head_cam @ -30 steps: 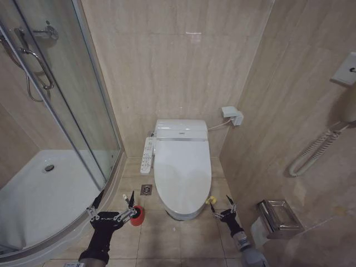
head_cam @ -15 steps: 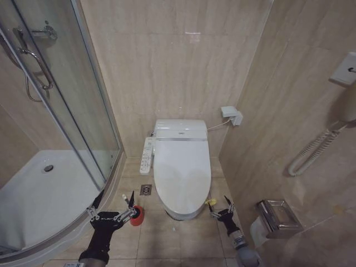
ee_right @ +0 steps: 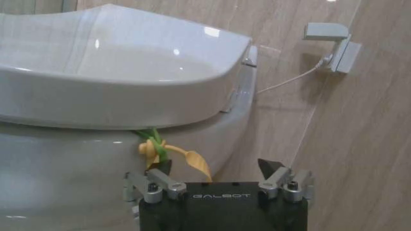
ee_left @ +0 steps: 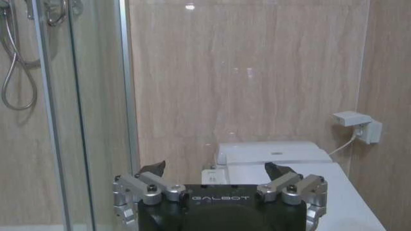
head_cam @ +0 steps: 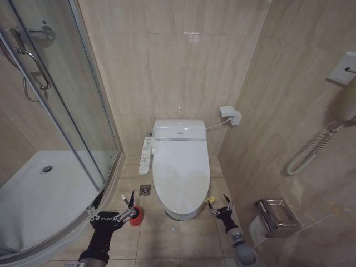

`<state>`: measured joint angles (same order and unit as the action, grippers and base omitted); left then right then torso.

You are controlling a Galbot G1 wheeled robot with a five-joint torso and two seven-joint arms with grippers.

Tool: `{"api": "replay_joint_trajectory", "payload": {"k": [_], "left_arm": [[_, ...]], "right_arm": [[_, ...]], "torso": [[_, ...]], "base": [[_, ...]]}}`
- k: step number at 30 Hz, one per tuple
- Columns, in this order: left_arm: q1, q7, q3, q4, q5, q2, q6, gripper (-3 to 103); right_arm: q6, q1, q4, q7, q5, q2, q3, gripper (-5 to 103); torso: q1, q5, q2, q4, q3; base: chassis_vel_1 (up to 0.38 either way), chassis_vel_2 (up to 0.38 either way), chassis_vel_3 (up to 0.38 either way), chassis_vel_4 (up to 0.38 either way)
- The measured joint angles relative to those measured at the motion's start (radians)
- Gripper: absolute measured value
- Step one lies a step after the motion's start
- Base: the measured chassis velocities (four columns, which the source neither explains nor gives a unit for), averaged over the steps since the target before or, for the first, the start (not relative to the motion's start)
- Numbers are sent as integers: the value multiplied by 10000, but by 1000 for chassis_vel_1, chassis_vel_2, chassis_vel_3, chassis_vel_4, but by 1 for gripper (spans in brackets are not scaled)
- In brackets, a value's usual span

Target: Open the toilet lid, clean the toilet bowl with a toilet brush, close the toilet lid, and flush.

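Reaching low beside toilet lid (head_cam: 181, 169), right hand (head_cam: 218, 207) spread; left hand (head_cam: 111, 213) spread.

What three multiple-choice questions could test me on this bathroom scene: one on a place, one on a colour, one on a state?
1. Where does the small round red brush holder stand?
A. On the floor, left of the white ceramic toilet bowl
B. Inside the white shower tray
C. On the closed lid

2. What colour is the ribbon-like tag hanging at the front edge of the large white glossy plastic toilet lid?
A. Blue
B. Yellow-green
C. Black

3. How is the toilet lid?
A. Raised against the wall
B. Removed
C. Down, covering the bowl

Answers:
1. A: the head view shows it on the tiles by the left gripper.
2. B: the right wrist view shows it just before the right gripper, whose jaws stand apart.
3. C: the lid lies flat over the bowl.
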<state>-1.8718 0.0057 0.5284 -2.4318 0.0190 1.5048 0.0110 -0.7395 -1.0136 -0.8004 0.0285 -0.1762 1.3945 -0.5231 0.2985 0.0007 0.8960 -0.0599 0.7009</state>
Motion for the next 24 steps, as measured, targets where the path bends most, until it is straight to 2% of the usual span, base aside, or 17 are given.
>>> {"api": "replay_joint_trajectory", "payload": {"k": [2, 3, 10, 11, 17, 18, 24], "left_arm": [[0, 0, 0, 0, 0, 0, 0, 100], [0, 0, 0, 0, 0, 0, 0, 100], [-1, 0, 0, 0, 0, 0, 0, 100], [0, 0, 0, 0, 0, 0, 0, 100], [0, 0, 0, 0, 0, 0, 0, 100], [0, 0, -1, 0, 0, 0, 0, 100], [0, 0, 0, 0, 0, 0, 0, 100]], "right_arm": [[-5, 12, 13, 18, -9, 21, -1, 101], [-6, 19, 13, 29, -11, 23, -1, 75], [-14, 47, -28, 68, -9, 13, 13, 75], [-16, 49, -41, 80, -11, 2, 14, 48], [-18, 39, -73, 71, -11, -31, 13, 48], [-18, 36, -84, 65, -11, -38, 12, 21], [8, 24, -197, -71, 16, -96, 0, 21]], "torso": [[0, 3, 0, 4, 0], [0, 4, 0, 6, 0], [0, 7, -1, 12, 0], [0, 6, -1, 12, 0], [0, 3, -1, 7, 0], [0, 2, -1, 7, 0], [0, 2, -1, 7, 0]], "base": [[0, 0, 0, 0], [0, 0, 0, 0], [0, 0, 0, 0], [0, 0, 0, 0], [0, 0, 0, 0], [0, 0, 0, 0], [0, 0, 0, 0]]}}
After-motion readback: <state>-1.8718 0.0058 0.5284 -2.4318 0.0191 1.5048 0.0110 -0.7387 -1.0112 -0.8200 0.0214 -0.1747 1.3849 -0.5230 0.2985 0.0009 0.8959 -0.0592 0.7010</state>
